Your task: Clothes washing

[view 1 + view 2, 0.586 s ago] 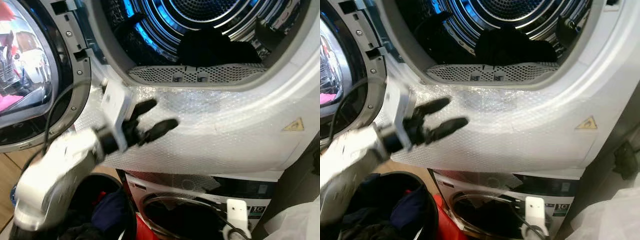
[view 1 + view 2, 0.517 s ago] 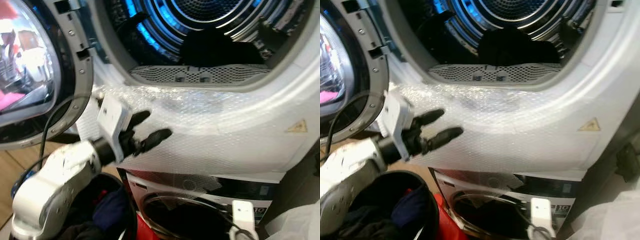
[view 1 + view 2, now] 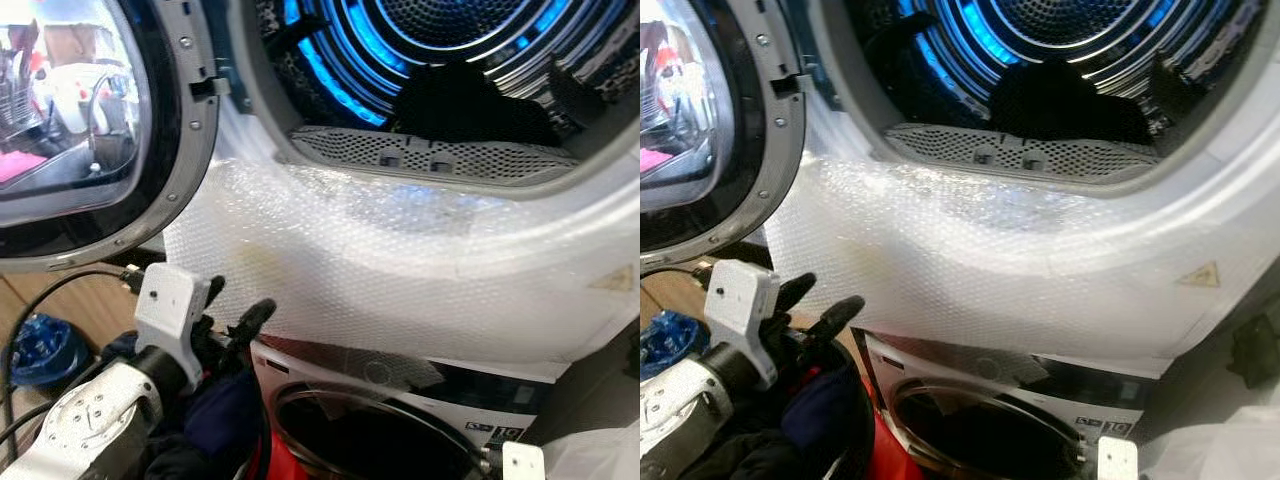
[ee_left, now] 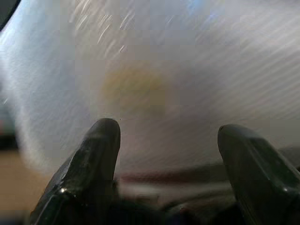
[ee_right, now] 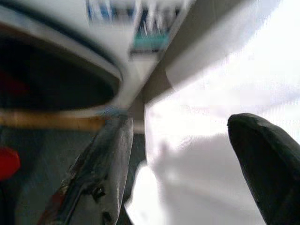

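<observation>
The left gripper (image 3: 232,318) has dropped from the dryer's (image 3: 420,270) wrapped front to just above the clothes (image 3: 215,425) in the basket below it, fingers apart, empty; dark laundry (image 3: 455,100) lies in the drum; right gripper (image 5: 183,164) fingers spread, empty.

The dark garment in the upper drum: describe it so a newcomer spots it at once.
Find the open upper machine with the blue-lit drum. Just behind the perforated grey strip at its mouth lies the dark garment, a black heap against shiny ribs, apart from the clothes under the left tool.
</observation>
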